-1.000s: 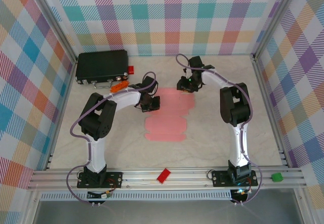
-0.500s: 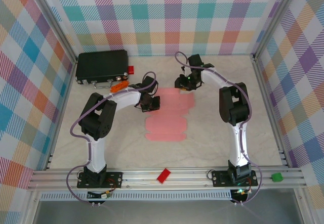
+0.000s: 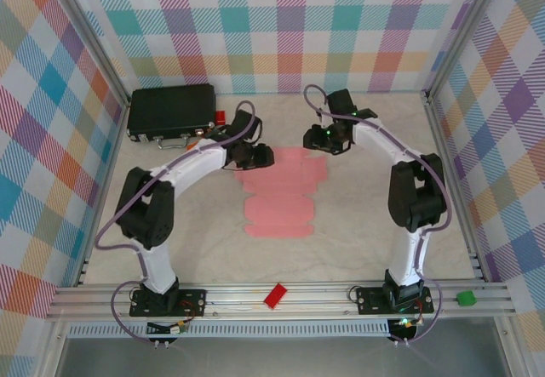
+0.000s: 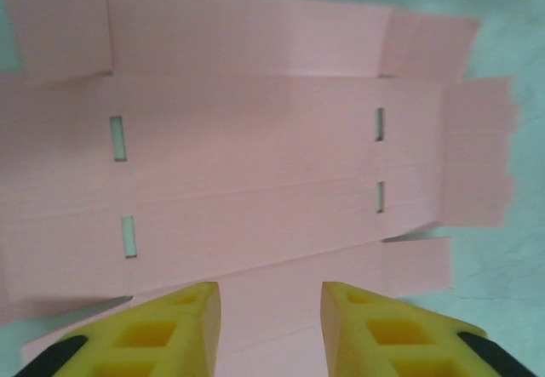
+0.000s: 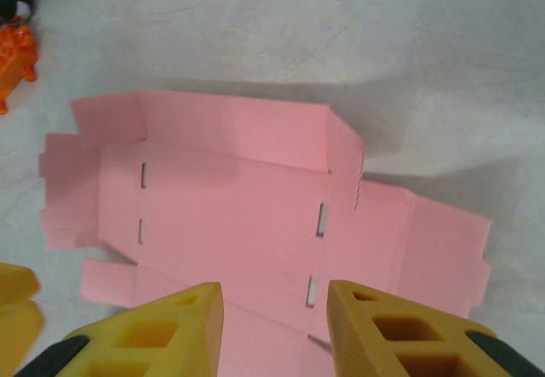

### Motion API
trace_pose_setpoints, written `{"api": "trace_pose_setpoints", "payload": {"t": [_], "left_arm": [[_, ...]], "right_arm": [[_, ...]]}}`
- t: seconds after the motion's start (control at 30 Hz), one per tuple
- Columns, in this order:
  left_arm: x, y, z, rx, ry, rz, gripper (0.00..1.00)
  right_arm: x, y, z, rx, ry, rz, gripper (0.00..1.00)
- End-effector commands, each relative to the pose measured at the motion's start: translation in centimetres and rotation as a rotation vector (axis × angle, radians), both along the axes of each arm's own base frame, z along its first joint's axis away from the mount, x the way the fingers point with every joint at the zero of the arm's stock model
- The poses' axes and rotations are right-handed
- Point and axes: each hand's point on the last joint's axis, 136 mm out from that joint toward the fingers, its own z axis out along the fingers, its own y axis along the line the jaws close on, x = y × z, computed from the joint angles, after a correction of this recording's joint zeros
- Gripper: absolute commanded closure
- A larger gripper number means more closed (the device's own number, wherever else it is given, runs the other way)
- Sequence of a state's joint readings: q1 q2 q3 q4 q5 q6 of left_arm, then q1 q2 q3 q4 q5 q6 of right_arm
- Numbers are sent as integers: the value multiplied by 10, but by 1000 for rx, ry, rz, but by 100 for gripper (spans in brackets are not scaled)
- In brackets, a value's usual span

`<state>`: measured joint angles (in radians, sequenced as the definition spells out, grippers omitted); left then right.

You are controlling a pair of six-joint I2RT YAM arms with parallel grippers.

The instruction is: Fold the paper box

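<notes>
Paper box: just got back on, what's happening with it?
The paper box lies on the table as an unfolded sheet, with only its far flap seemingly tilted up a little. The left gripper and right gripper are open over its far end, holding nothing. No fold is finished yet.

Your table (image 3: pixel 366 224) is a pale, mottled sheet surface. Mid-table you've got the pink paper box (image 3: pixel 281 198), an unfolded die-cut sheet with slots, lying flat with its far flaps lifted a little. At the far left sits a black case (image 3: pixel 170 111), with a small red block (image 3: pixel 220 117) just beside it and an orange piece (image 5: pixel 15 62) near.
</notes>
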<state>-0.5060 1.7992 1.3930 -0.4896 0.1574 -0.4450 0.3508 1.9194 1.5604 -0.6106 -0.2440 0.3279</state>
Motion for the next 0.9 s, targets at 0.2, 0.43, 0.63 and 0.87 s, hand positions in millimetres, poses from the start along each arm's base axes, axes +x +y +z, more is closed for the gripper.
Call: {"api": "trace_pose_setpoints", "payload": {"t": [0.2,0.43,0.63,0.87], "left_arm": [[-38,68,-25,37,48,131,55],[-52,72,-41,12,78,133,49],[-53,68,-54,-8,108,140,48],[-53,65,-67,-12,139,136,47]], "right_arm": [[-60,44,-32,-4,107,121,71],[-80,62,-62,-3,173,150,76],[-87,63,-82,-42,208,148,77],[-94,60,-98,-72,238,147,77]]}}
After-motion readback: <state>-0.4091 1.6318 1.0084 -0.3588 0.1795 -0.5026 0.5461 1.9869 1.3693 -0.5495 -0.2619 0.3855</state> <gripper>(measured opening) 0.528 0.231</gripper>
